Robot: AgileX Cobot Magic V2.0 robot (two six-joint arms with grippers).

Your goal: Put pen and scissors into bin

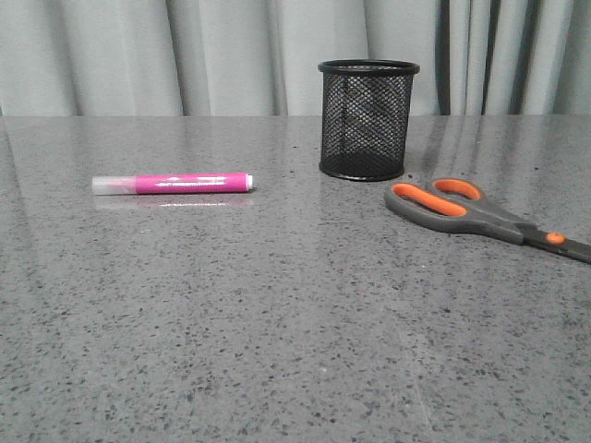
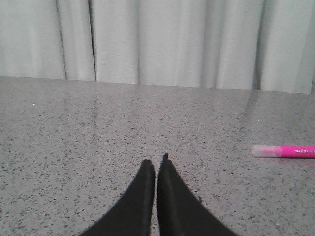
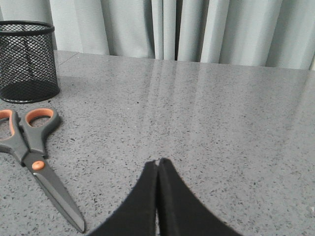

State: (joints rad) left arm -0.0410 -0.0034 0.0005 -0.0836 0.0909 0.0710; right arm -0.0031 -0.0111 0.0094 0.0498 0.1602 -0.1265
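The magenta pen (image 1: 173, 183) lies flat on the grey table at the left, clear cap pointing left; part of the pen (image 2: 285, 151) also shows in the left wrist view. The black mesh bin (image 1: 367, 119) stands upright at the back centre, seen too as the bin (image 3: 27, 61) from the right wrist. The scissors (image 1: 485, 218) lie flat to the bin's right, grey-orange handles toward the bin; the scissors (image 3: 37, 164) are closed. My left gripper (image 2: 156, 162) is shut and empty, off to the pen's side. My right gripper (image 3: 158, 162) is shut and empty, beside the blades. Neither arm shows in the front view.
A speckled grey stone table (image 1: 277, 323) stretches across the scene. Pale grey curtains (image 1: 231, 55) hang along its far edge behind the bin.
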